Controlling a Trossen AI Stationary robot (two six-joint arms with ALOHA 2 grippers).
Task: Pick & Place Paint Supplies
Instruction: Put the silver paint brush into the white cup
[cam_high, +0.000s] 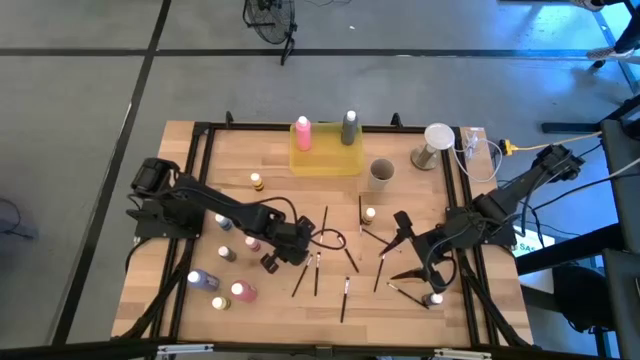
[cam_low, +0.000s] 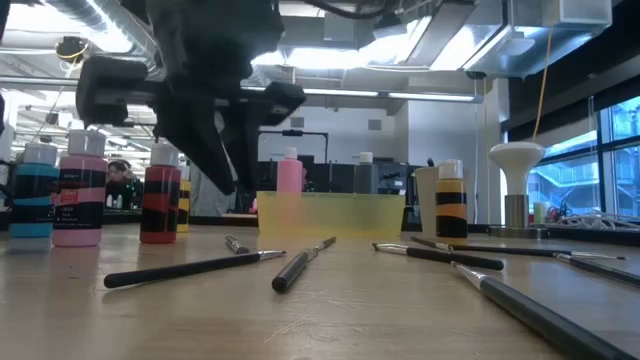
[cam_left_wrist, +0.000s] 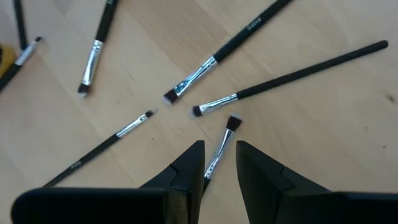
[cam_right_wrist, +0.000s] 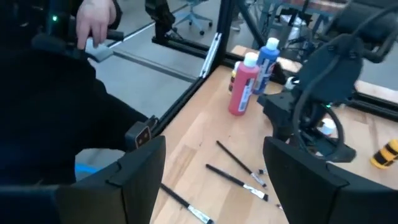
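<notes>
The left claw (cam_left_wrist: 219, 163) hangs low over the middle of the table (cam_high: 400, 310), its fingers narrowly parted above the handle of a thin paintbrush (cam_left_wrist: 221, 148). That brush runs lengthwise straight out from under the fingers, bristle tip pointing away from the claw. Just beyond the tip, four more brushes (cam_left_wrist: 289, 74) lie fanned on the wood, their bristle ends pointing toward it. The right claw (cam_high: 418, 262) hovers wide open and holds nothing, with loose brushes (cam_right_wrist: 241, 163) lying flat ahead of it.
</notes>
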